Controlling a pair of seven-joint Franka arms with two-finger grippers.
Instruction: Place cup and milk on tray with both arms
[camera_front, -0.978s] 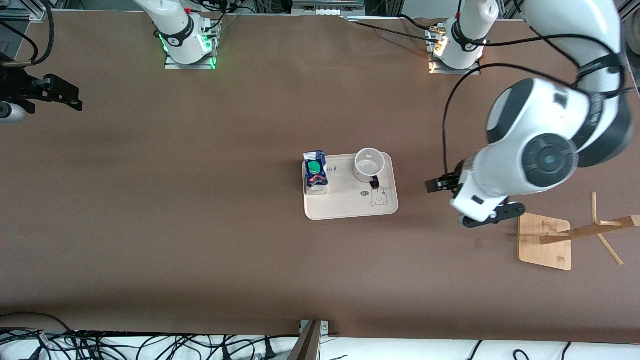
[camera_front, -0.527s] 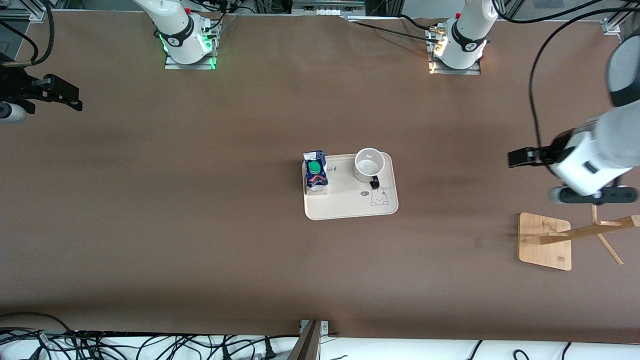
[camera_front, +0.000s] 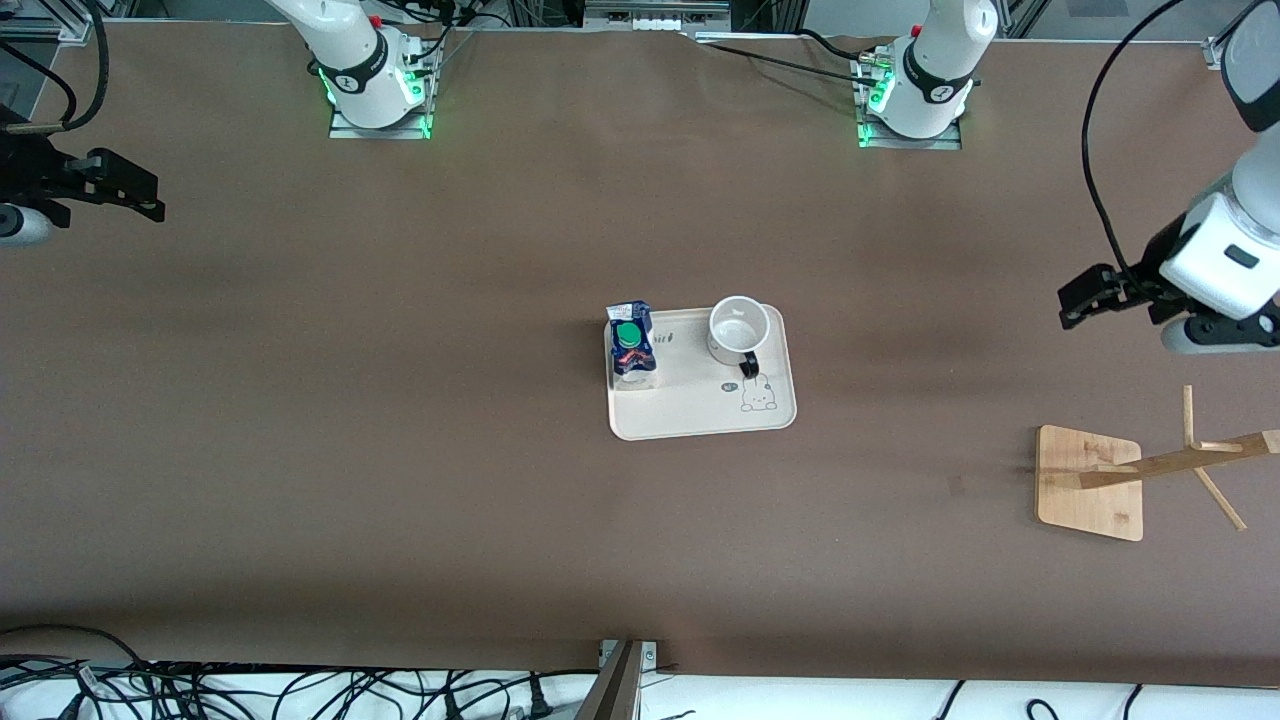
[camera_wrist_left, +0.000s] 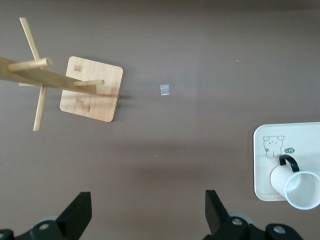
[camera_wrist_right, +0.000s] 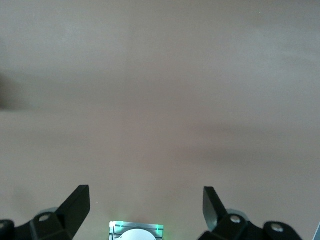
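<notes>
The cream tray (camera_front: 690, 400) lies in the middle of the table. The white mug (camera_front: 738, 330) stands upright on it at the corner toward the left arm's end, its black handle toward the front camera. The milk carton (camera_front: 631, 343) with the green cap stands on the tray's edge toward the right arm's end. My left gripper (camera_front: 1072, 305) is open and empty, up over bare table toward the left arm's end. Its wrist view (camera_wrist_left: 148, 210) shows the tray (camera_wrist_left: 287, 150) and mug (camera_wrist_left: 300, 187) apart from it. My right gripper (camera_front: 150, 197) waits open and empty at the right arm's end (camera_wrist_right: 146, 205).
A wooden rack with pegs stands on a square base (camera_front: 1090, 483) toward the left arm's end, nearer the front camera than the left gripper; it also shows in the left wrist view (camera_wrist_left: 91, 88). Cables lie along the table's front edge. The right arm's base (camera_wrist_right: 136, 231) shows under its gripper.
My left arm has pulled away from the tray toward its own end of the table, its gripper empty. Mug, milk, tray and right arm have not moved.
</notes>
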